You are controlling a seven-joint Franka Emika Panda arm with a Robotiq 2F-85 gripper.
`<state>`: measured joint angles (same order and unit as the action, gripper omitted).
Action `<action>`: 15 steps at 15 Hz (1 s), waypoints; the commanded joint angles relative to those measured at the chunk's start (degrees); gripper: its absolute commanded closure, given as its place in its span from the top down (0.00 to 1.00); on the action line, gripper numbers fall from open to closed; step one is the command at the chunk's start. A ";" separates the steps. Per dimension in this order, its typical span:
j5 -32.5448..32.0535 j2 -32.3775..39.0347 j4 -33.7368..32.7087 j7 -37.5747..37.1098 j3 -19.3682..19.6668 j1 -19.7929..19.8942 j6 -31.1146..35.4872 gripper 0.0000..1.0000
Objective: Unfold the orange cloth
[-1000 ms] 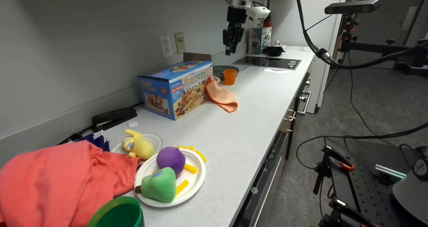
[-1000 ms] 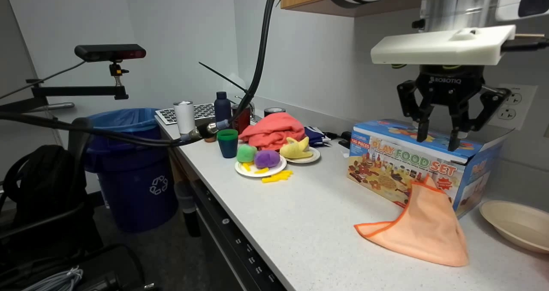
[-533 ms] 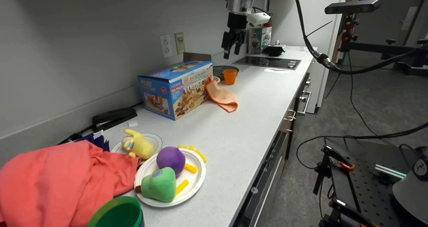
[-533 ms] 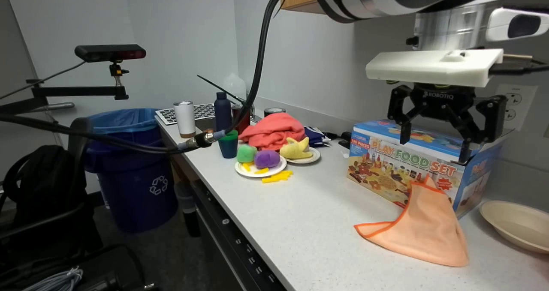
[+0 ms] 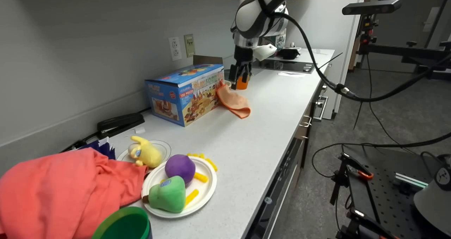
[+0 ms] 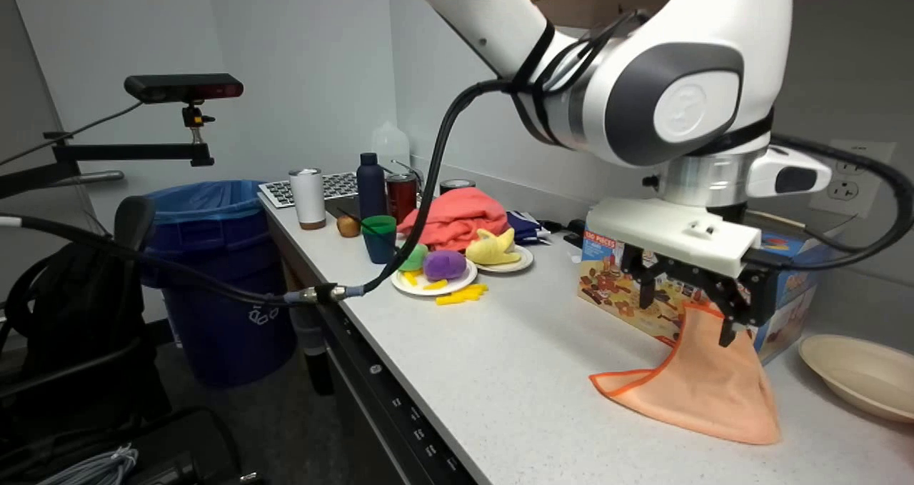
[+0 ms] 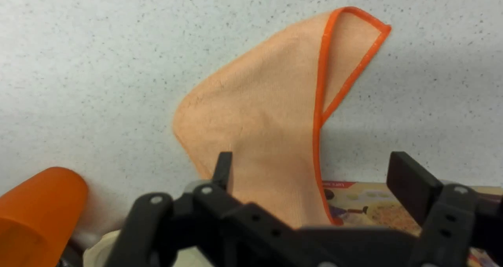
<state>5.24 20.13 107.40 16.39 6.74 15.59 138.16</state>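
gripper (image 6: pixel 687 316) is descending, jaws now spread (nothing held), toward the folded orange cloth (image 7: pixel 267 121), apparently positioning for an unfolding grasp.

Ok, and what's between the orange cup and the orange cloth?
The wrist view shows a stretch of bare, speckled counter between the orange cup and the orange cloth.

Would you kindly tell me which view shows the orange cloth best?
The wrist view: it shows the orange cloth from above in mid-frame, folded shape and orange edging clear, though the gripper hides one end. Both exterior views show it obliquely, rising along the blue box.
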 commanded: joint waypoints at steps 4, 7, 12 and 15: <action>-1.67 6.83 -0.15 -0.82 -0.21 -0.38 3.79 0.89; -2.40 7.80 0.48 -1.17 -0.05 -0.57 3.36 0.83; -3.15 7.09 1.58 -1.92 0.10 -0.96 1.50 0.78; -3.27 5.15 2.38 -1.76 0.77 -0.20 -2.80 0.92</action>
<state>3.73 27.90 108.51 15.69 6.52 15.23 139.44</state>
